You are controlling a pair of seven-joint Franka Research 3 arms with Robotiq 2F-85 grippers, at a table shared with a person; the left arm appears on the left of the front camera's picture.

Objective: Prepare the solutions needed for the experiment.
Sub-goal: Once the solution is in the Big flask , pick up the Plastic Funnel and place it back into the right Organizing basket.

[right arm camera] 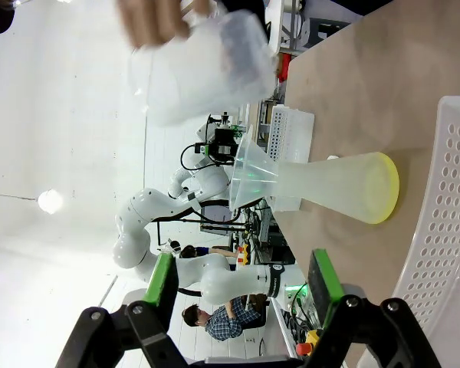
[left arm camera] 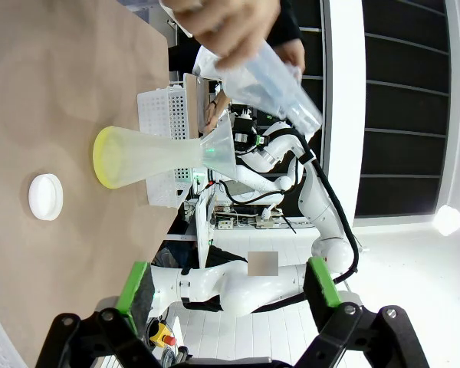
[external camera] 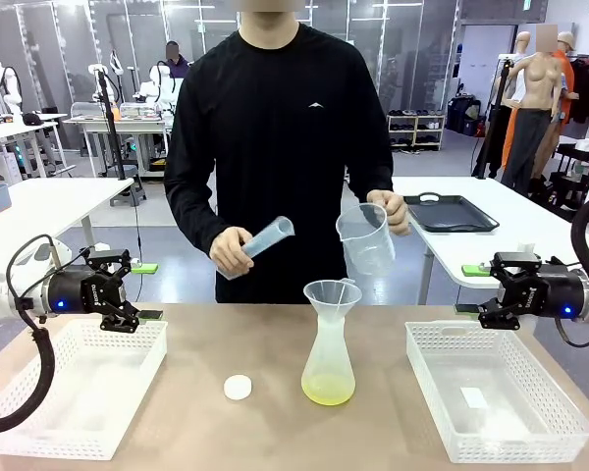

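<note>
Solution: pooling in flask at worktop centre, sitting under funnel for clean pouring. Holding cylinder and beaker above far edge, seemingly between pours. Hovering jaws apart, empty, at side edges: left gripper, right gripper, probably awaiting handover.

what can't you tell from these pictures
- Clear plastic beaker: front view, too translucent to tell if it holds liquid; right wrist view, blurred.
- Translucent plastic measuring cylinder: left wrist view, blurred, the person's hand covers one end.
- Flat white piece in the right white mesh basket: front view, too small to identify.
</note>
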